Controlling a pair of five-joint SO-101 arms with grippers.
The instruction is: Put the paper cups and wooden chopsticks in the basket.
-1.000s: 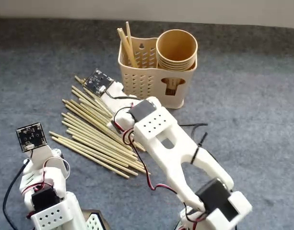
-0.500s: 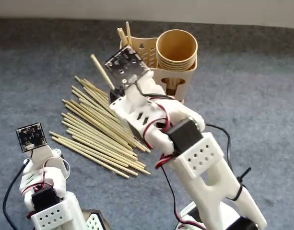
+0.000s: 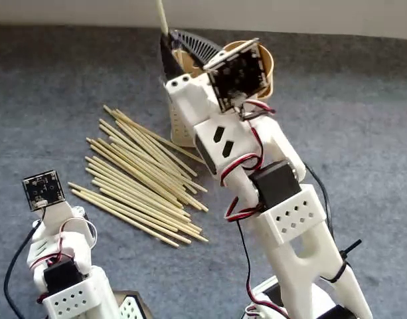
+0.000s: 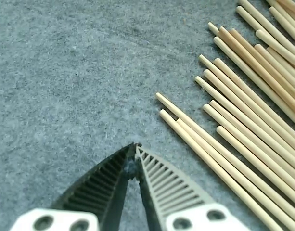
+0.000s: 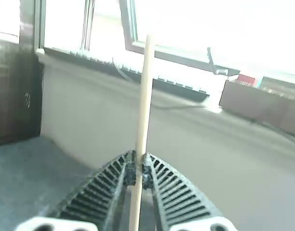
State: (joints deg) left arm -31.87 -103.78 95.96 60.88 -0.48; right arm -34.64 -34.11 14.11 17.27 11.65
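Right arm's up high, white links stretched tall, wrist poised over the cream perforated plastic basket (image 3: 180, 129). The right gripper (image 3: 168, 46) has its black ribbed jaws pinched tight on a single pale wooden chopstick (image 3: 161, 16), and the stick stands nearly upright, its top running off the high view's edge. From the wrist, the right gripper (image 5: 139, 166) clamps the stick around the middle, part of its length sticking out past the tips. That wrist and its camera board cover much of the basket; just a rim of the stacked tan paper cups (image 3: 269, 66) peeks out behind.

Left arm sits low at the near corner. The left gripper (image 4: 134, 154) is closed on nothing, tips together above the grey carpet-like table cover (image 3: 362, 119), just beside the ends of the loose pile of chopsticks (image 3: 140, 176) fanned out between both arms.
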